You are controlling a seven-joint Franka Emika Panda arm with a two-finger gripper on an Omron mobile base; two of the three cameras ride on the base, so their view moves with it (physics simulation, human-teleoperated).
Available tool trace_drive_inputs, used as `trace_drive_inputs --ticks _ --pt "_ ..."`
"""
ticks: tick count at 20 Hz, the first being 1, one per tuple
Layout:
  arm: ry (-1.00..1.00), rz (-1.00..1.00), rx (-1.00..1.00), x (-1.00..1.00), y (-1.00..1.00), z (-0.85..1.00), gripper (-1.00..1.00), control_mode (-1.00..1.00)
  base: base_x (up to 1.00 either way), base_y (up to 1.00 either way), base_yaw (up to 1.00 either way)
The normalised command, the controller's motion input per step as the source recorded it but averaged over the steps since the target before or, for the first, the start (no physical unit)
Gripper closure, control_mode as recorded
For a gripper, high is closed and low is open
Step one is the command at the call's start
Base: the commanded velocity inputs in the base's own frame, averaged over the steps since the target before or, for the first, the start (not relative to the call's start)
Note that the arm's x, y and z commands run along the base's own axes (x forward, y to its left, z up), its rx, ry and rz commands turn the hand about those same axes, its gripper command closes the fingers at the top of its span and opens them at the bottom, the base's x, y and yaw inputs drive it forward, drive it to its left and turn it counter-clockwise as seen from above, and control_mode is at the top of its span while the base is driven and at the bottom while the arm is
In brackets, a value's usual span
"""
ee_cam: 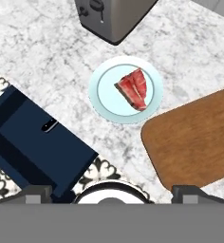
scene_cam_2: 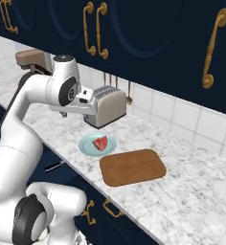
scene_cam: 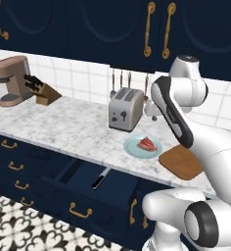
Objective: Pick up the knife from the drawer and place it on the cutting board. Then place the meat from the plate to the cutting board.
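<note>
**Inspector:** State of the drawer [scene_cam: 95, 182]?

**Onlooker:** Pulled out below the marble counter [scene_cam: 63, 127]. The knife [scene_cam: 100, 178] lies inside on the drawer floor, slim and dark, handle toward the front. From the hand view the knife [ee_cam: 49, 126] is mostly hidden under the counter edge, with just a short bit showing.

**Inspector:** The plate?

**Onlooker:** The plate [scene_cam: 133, 149] sits on the counter in front of the toaster [scene_cam: 126, 109], near the counter's front edge. The meat [scene_cam: 148, 143] rests on it, roughly centred. The cutting board [scene_cam: 182, 162] lies flat just beside the plate, on the side away from the drawer; I see a narrow gap of marble between them, not touching. The board is bare.

**Inspector:** And the gripper?

**Onlooker:** The hand hangs high above the counter, over the plate and near the toaster, looking straight down. The gripper [ee_cam: 112, 191] shows two dark fingertips [ee_cam: 37, 193] set wide apart at the bottom of the hand view, so the jaws stand well open with nothing between them.

**Inspector:** Anything else on the counter?

**Onlooker:** A coffee machine [scene_cam: 11, 81] and a knife block [scene_cam: 44, 91] far along to the left, well apart from the work area. Utensils [scene_cam: 120, 81] hang on the tiled wall behind the toaster.
</note>
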Motion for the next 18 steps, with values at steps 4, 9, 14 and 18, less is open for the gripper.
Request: trace_drive_inputs --ticks 4,9,14,18 --pt "0.0 0.0 0.0 0.0 0.0 0.0 -1.0 1.0 0.12 -0.01 0.08" --pt "0.0 0.0 0.0 0.0 0.0 0.0 -1.0 1.0 0.0 0.0 0.0" --pt "0.0 0.0 0.0 -0.19 0.01 -0.05 -1.0 -1.0 0.0 0.0 0.0" --pt "0.04 0.0 0.01 -0.52 0.73 -0.79 -1.0 -1.0 0.0 0.0 0.0"
